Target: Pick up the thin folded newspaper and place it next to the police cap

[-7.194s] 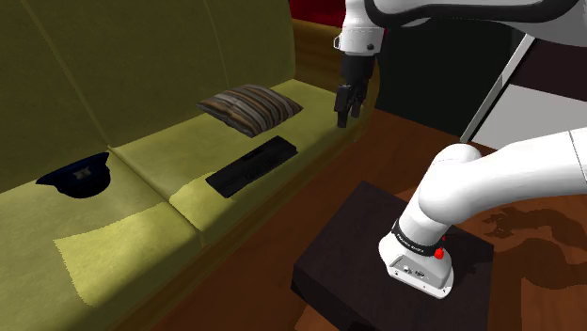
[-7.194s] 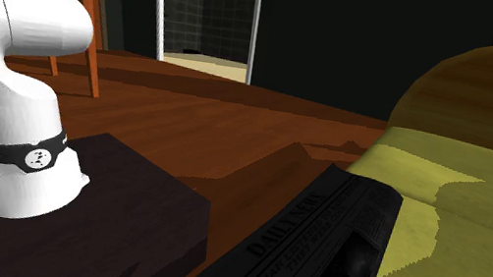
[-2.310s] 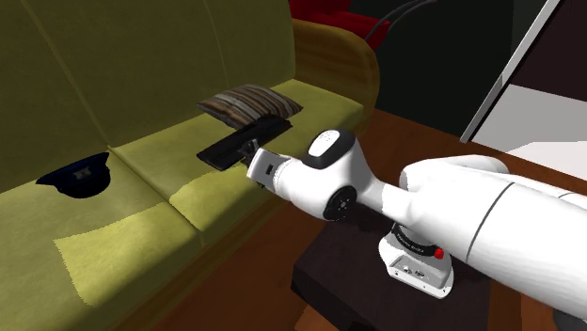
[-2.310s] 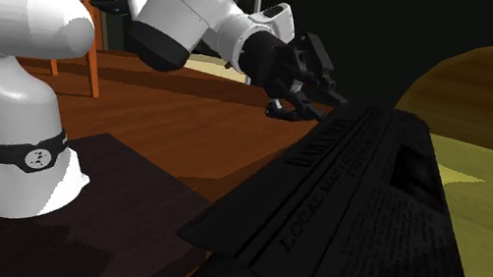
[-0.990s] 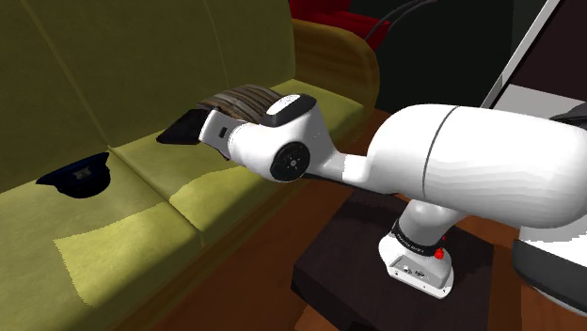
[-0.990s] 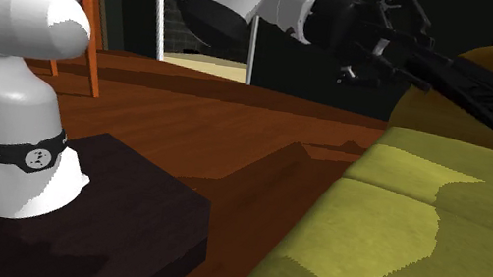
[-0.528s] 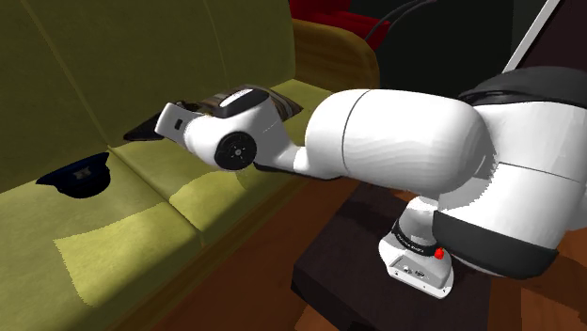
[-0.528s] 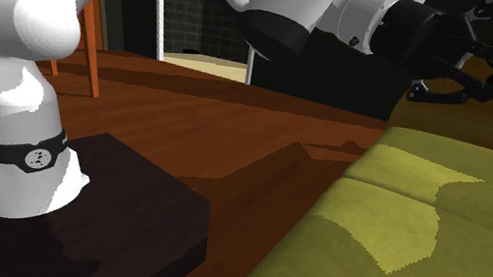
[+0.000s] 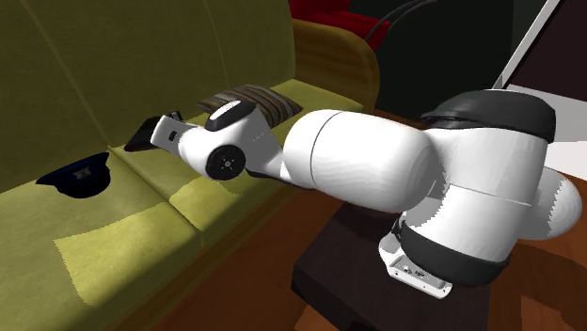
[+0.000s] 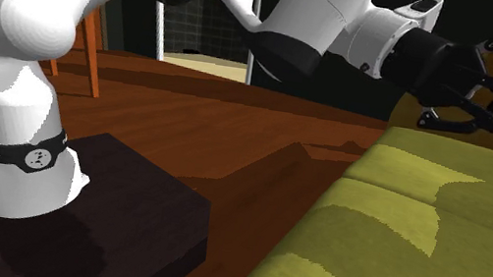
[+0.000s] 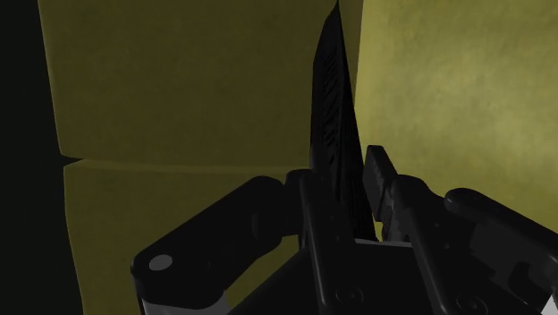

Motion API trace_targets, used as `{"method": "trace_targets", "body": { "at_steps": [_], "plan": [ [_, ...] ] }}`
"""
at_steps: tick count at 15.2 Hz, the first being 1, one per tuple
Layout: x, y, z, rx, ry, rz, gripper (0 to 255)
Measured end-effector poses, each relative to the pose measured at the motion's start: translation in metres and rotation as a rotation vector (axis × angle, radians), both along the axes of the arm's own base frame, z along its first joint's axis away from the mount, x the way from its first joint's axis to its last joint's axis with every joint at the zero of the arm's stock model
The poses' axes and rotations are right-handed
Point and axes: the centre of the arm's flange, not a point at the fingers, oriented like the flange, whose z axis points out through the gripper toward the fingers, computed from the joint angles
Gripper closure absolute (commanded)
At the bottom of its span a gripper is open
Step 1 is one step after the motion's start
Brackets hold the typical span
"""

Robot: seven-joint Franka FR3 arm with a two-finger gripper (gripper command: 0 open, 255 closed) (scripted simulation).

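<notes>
The olive-yellow sofa (image 9: pixel 141 56) takes up the whole left half of my shoulder view. The white arm (image 9: pixel 357 169) stretches from the right of that frame across to left of centre, low over the seat cushions. Its dark box stand (image 9: pixel 329 273) sits at lower right on a brown wooden floor (image 10: pixel 187 124).

A striped cushion (image 9: pixel 273 99) lies on the seat just behind the forearm, above the centre of the frame. The dark blue police cap (image 9: pixel 77 177) rests on the seat at far left, well apart from the cushion.

The newspaper (image 11: pixel 333 107) is off the sofa and in my gripper (image 11: pixel 344 183). In the wrist view I see it edge-on as a thin black blade in front of the yellow upholstery. The two black fingers (image 11: pixel 380 174) are closed narrow and press against its faces.

In the shoulder view the dark tip of the hand hangs above the seat, up and to the right of the cap, not touching it.
</notes>
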Motion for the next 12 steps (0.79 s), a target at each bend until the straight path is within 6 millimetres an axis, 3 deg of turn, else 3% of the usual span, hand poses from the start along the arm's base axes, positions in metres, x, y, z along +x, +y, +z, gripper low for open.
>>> {"method": "trace_targets", "body": {
  "at_steps": [12],
  "plan": [
    [0.000,0.003,-0.061,0.002,0.000,0.006,255]
  ]
}}
